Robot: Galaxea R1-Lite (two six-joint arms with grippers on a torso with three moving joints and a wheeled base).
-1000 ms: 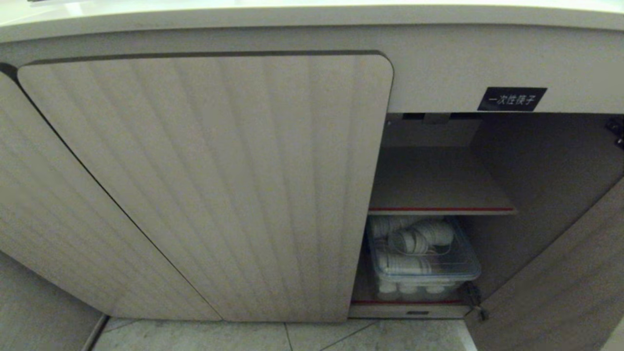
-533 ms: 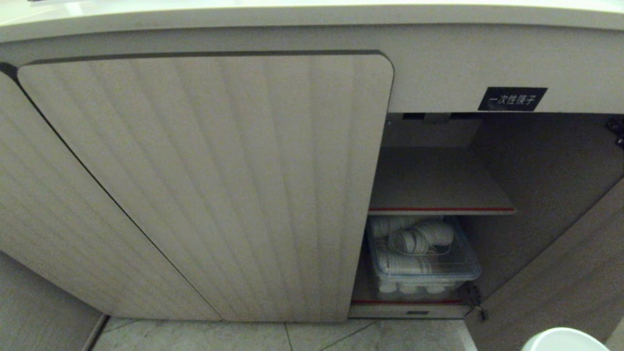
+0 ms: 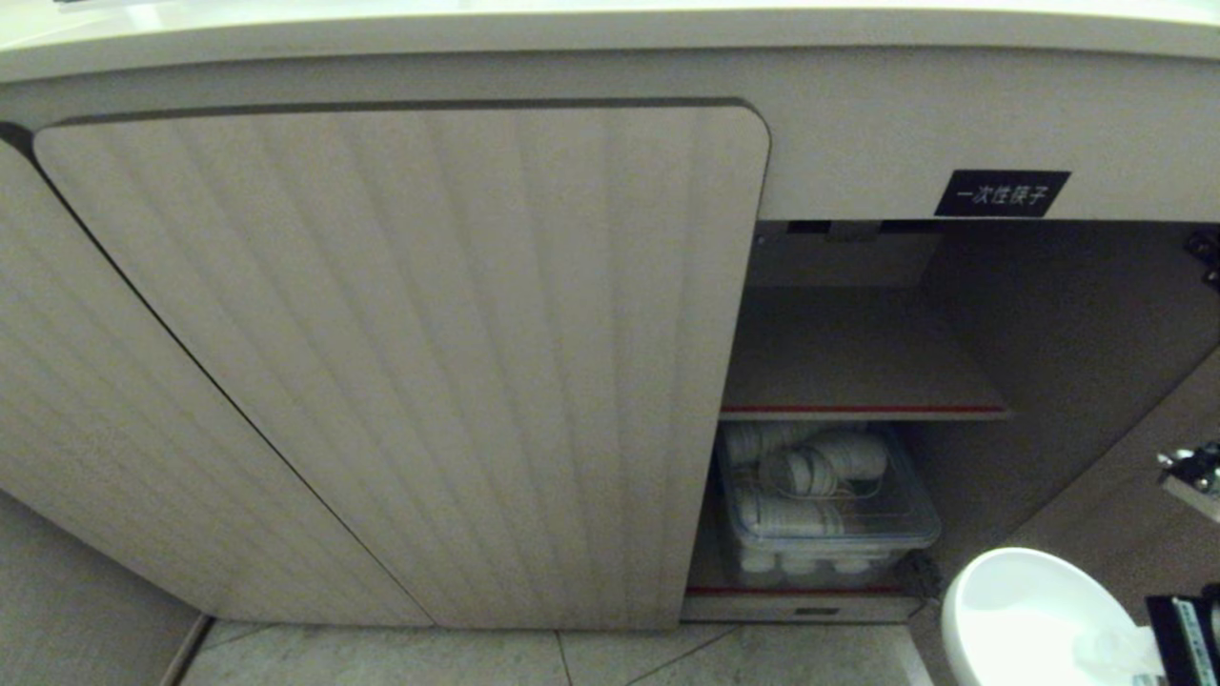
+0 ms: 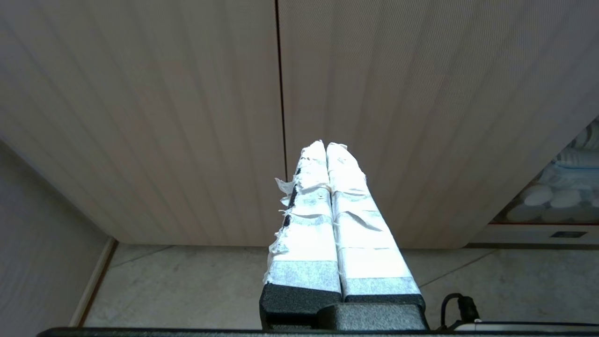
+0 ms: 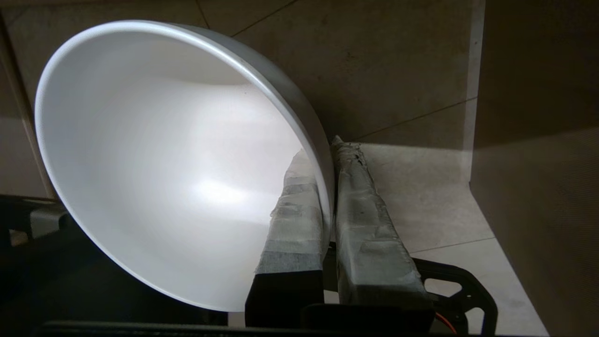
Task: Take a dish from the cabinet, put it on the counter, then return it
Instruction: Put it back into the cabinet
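Since the earlier frame, the bowl [image 3: 1034, 619], clamped by its rim in the right gripper [image 5: 327, 159], has moved toward the cabinet [image 3: 858, 353]; return step; insertion follows.

I see a plain white dish [image 3: 1034, 619], with no pattern. The cabinet [image 3: 400, 362] is pale beige wood-grain with vertical ribbing; its shelf [image 3: 863, 410] has a red front edge. A black label [image 3: 1001, 193] carries white Chinese characters. The table [image 3: 610, 29] rim above is pale beige. The floor [image 3: 477, 657] is grey-beige tile. White tape wraps the black left end effector [image 4: 326, 146].
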